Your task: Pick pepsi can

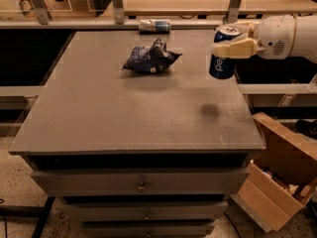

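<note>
Gripper (225, 47) clamped on the pepsi can (220, 67), holding it in the air over the table's right side.

Its fingers (238, 48) close across the can's upper half. The can's shadow (210, 110) falls on the grey tabletop (124, 123) below the gripper, just inside the right edge. Left of the gripper and well apart lies a dark blue snack bag (150, 58). Farther back and left, a pale can (154, 25) lies on its side by the far edge. Open tabletop spreads below and to the left. A cardboard box (277, 187) sits on the floor beyond the right edge.

White arm (290, 36) reaches in horizontally (from the right), end effector (223, 45) clamped around pepsi can (220, 68).
</note>
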Robot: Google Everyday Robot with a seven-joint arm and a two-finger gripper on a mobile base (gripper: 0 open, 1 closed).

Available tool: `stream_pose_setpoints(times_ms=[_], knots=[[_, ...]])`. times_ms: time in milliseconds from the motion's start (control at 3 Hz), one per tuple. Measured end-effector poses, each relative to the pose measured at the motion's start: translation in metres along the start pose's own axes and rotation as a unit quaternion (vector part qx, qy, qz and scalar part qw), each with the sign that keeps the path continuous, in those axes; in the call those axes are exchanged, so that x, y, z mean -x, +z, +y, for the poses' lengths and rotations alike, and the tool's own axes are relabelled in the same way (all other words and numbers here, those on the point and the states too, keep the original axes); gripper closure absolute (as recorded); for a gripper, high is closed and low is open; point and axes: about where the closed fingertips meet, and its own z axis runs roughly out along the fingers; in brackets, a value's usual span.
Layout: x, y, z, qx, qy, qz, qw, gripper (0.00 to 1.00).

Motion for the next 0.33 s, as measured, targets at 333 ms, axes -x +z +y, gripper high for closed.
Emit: stream_pose_setpoints(times_ms=[333], knots=[[-0.0017,0.0018,0.0008,0.001,0.002,0.001,1.0,1.0]])
